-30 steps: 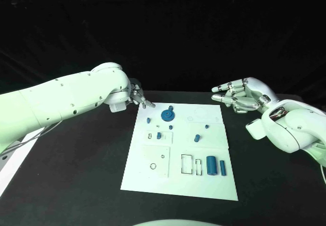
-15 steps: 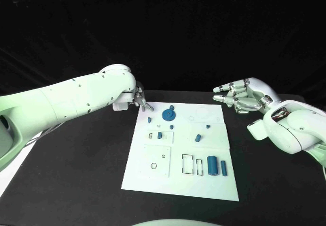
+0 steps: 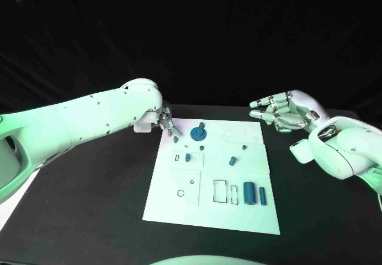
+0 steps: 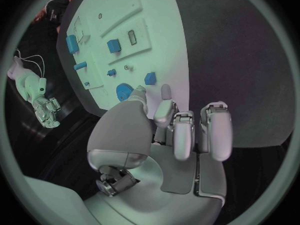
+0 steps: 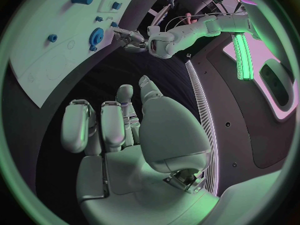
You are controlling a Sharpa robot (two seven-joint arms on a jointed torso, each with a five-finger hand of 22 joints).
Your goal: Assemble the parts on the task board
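White task board lies flat mid-table on the black table, long side running away from the robot. Left hand hovers over the board's far left corner, fingers pointing down toward the small blue peg, fingertips just beside it, not touching as far as head view shows; left wrist view shows the fingers apart with nothing between them, so released and empty. Gear part sits just past the fingertips there too. Right hand is off the board, above the table past the far right corner, palm up-ish, fingers loosely curled but spread, grasping nothing; right wrist view confirms empty. Other blue parts on the board: small peg near the left edge, small piece beside an outlined slot, angled piece near the middle right, two upright-lying cylinders side by side near the near right corner. Black outlined slots beside the cylinders.
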